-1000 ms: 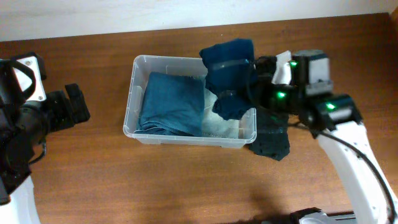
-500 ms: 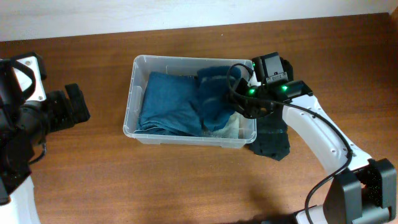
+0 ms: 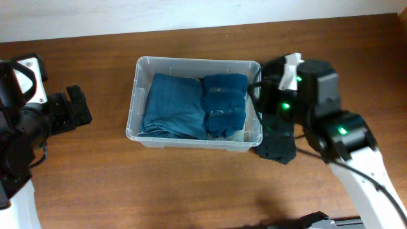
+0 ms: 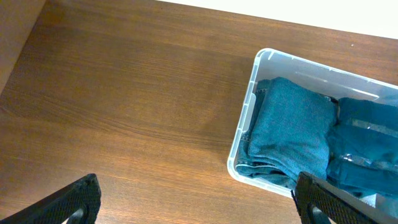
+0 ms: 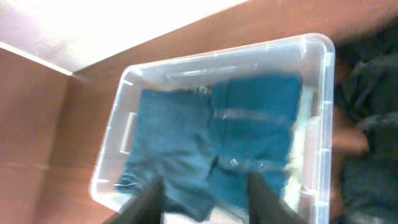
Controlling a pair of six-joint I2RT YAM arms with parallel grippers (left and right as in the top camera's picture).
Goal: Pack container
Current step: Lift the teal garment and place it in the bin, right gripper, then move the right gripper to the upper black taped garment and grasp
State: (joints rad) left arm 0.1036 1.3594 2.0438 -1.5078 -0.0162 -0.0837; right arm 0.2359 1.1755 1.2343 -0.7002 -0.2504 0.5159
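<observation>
The clear plastic container (image 3: pixel 135 95) sits mid-table. It holds a folded teal cloth (image 3: pixel 175 105) on the left and a darker blue folded cloth (image 3: pixel 224 102) on the right, over a pale item (image 3: pixel 236 135). The container also shows in the left wrist view (image 4: pixel 245 118) and the right wrist view (image 5: pixel 323 112). My right gripper (image 5: pixel 205 196) is open and empty, raised above the container; its arm (image 3: pixel 305 95) is at the container's right end. My left gripper (image 4: pixel 199 202) is open and empty over bare table to the container's left.
A dark navy garment (image 3: pixel 278 137) lies on the table against the container's right end, also in the right wrist view (image 5: pixel 370 124). The left arm (image 3: pixel 38 117) rests at the far left. A pale wall runs along the table's back edge.
My right gripper lowered the dark blue cloth into the container's right side, let it go, and drew back to the right. The left arm has not moved.
</observation>
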